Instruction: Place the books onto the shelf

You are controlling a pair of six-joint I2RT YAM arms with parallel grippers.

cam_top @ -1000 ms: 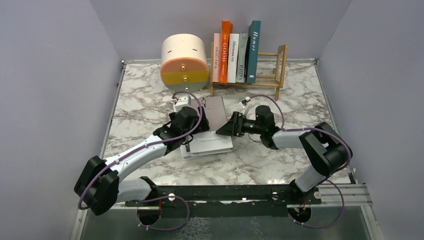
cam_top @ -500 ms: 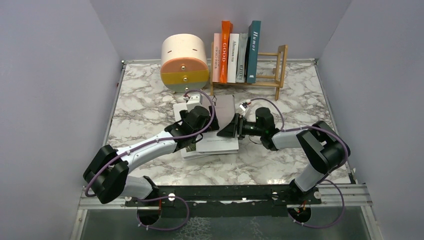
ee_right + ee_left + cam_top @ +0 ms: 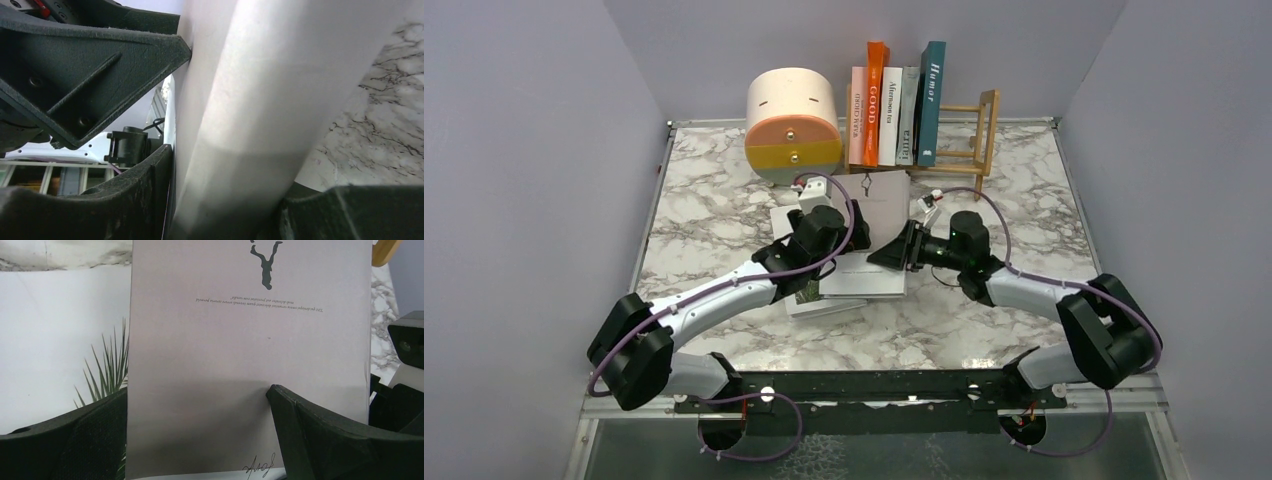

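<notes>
five books [image 3: 894, 105] stand on the shelf [image 3: 986, 118] – two are left (by my count). the grey book [image 3: 882, 198] is tipped up off the stack, near the shelf front. the right gripper [image 3: 889, 248] seems to pinch its edge, and the left gripper [image 3: 197, 390] is spread wide at its cover. one more lies flat – the plant book [image 3: 75, 350].

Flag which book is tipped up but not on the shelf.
The grey book with the dark figure on its cover: tilted up between the left end effector and right end effector. The rest lie flat or stand on the shelf.
</notes>
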